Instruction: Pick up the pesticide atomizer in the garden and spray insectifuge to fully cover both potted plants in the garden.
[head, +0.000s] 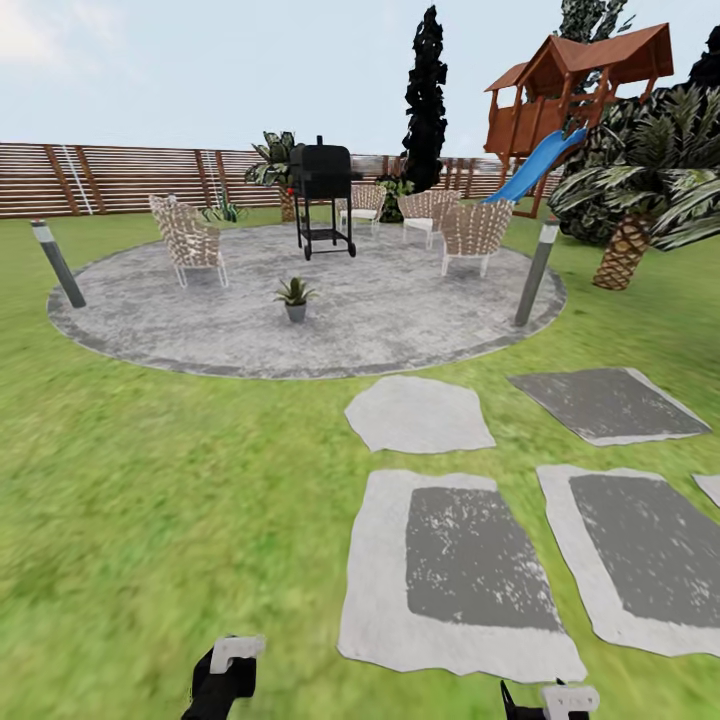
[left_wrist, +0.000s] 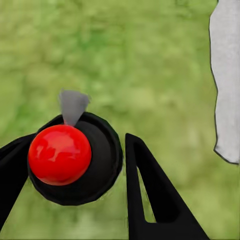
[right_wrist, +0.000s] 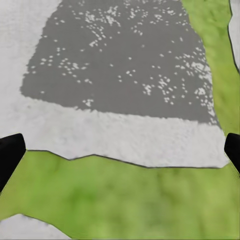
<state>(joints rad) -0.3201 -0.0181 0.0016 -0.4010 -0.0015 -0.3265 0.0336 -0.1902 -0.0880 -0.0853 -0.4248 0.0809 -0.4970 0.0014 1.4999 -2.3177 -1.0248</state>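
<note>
**A:** Potted plant (head: 295, 298) with pointed green leaves in a small grey pot, sitting near the middle of the round mottled grey paved patio (head: 420, 310), well apart from both arms. Standing upright, just in front of the black wheeled grill (head: 322, 185).

**B:** Yep, spotted. Pale wicker chairs (head: 188, 240) ringed around the grill too, brown horizontal-slat fence (head: 120, 178) behind. Wooden playset with a blue slide (head: 530, 170) off to the right, next to a scaly-trunked palm (head: 628, 245).

**A:** And the claws?

**B:** Right claw (head: 560, 700) low at the edge of the head view, hanging over a pale paving slab with a dark grey centre (head: 470, 560). Black fingers (right_wrist: 9, 155) spread wide apart in the wrist view, nothing but slab and grass between them.

**A:** Left claw (head: 226, 662)?

**B:** Hovering over green lawn (head: 150, 480), beside the slab's edge. Shiny red ball (left_wrist: 60, 154) on a round black part sitting between its black fingers (left_wrist: 150, 195), with a small grey cone poking out behind. Can't tell whether gripping or just apart.
</note>
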